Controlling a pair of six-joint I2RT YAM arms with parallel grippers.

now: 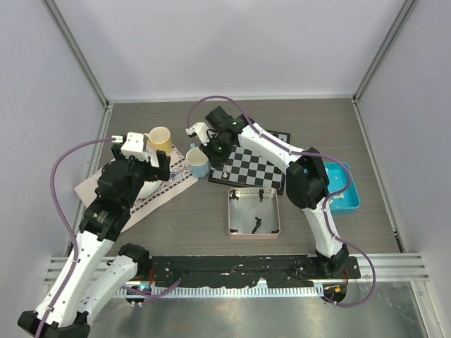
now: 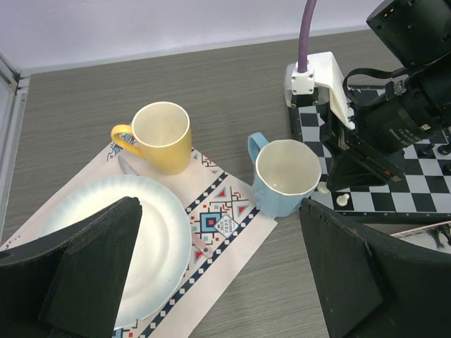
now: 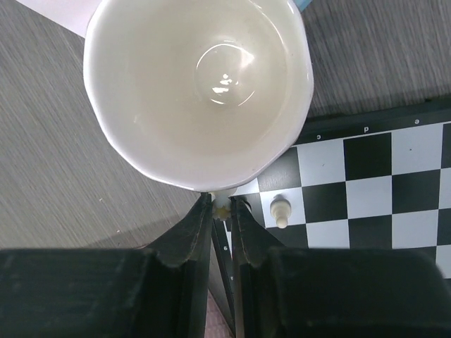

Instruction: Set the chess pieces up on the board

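We read table [image 2: 211, 77] as matt wood-grain laminate, fine streaks. Blue cup [image 3: 197, 91] inside: glossy glaze, light spots show in it. Yellow mug [image 2: 162, 137] and white plate [image 2: 151, 239]: same smooth sheen. Placemat [image 2: 225, 222] matt, printed; cloth or paper, we can't tell. Board [image 3: 366, 176] smooth, slight shine. Right gripper [image 3: 222, 202] fingers [image 3: 187, 236]: matt black plastic. Off-white piece [image 3: 221, 210] between them: smooth plastic. Pink tray [image 1: 254, 234] rim satin.
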